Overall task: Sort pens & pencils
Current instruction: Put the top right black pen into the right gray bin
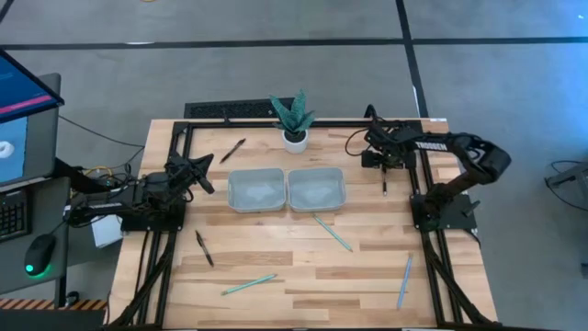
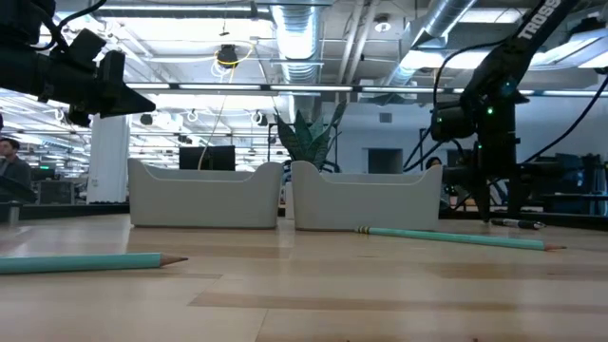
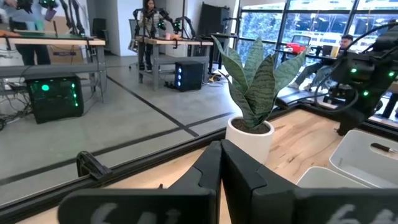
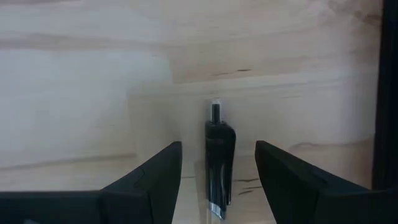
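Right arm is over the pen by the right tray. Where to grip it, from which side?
Grip the pen mid-barrel, coming straight down. It lies flat on the table, clear of the right tray, and already sits lengthwise between the open fingers of the right gripper, so they would close across its thin width.

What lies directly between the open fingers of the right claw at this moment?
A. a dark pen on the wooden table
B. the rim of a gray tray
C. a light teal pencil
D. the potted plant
A: the right wrist view shows a dark pen lying on the table between the spread fingers of the right claw.
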Available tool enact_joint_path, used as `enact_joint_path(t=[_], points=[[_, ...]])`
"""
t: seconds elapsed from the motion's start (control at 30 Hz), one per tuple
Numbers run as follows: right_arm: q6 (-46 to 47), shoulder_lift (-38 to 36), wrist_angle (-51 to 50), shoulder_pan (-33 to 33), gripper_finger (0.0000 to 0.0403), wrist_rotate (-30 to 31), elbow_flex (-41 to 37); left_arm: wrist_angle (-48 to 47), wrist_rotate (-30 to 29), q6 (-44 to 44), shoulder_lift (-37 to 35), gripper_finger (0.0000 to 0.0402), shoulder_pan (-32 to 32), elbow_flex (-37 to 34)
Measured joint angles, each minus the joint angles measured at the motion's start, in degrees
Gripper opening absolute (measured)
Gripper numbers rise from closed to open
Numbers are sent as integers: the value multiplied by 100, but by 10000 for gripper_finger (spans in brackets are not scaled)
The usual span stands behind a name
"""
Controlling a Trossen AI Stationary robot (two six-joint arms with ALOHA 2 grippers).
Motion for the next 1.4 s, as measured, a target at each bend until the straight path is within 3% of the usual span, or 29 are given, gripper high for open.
enact_joint_path(t=[0.97,1.4], points=[[-206,255,266,-136,226,-655,10,-9,2,-196,-2,0,0,-2],[-91,268,327,111,226,87,0,-7,1,-215,-2,0,0,-4]])
